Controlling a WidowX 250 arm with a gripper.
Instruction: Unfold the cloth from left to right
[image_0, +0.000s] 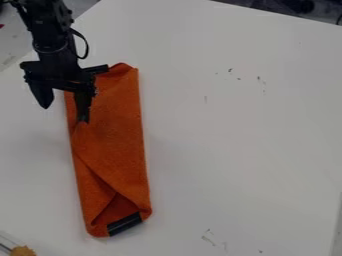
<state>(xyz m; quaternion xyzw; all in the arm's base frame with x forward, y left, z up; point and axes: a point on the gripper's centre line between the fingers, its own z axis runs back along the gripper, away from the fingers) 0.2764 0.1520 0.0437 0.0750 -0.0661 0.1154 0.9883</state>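
In the camera view, the orange fabric cloth (119, 140), folded into a long strip, lies on the smooth white table (234, 130). At the cloth's upper left edge hangs the black two-finger gripper (64, 114) — released, one finger over the cloth, the other outside it. A black band (125, 223) crosses the cloth's lower end.

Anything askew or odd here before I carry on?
The folded orange cloth looks askew: its overlap slants diagonally toward the near end, where a black strip lies. Small dark scuffs mark the white tabletop.
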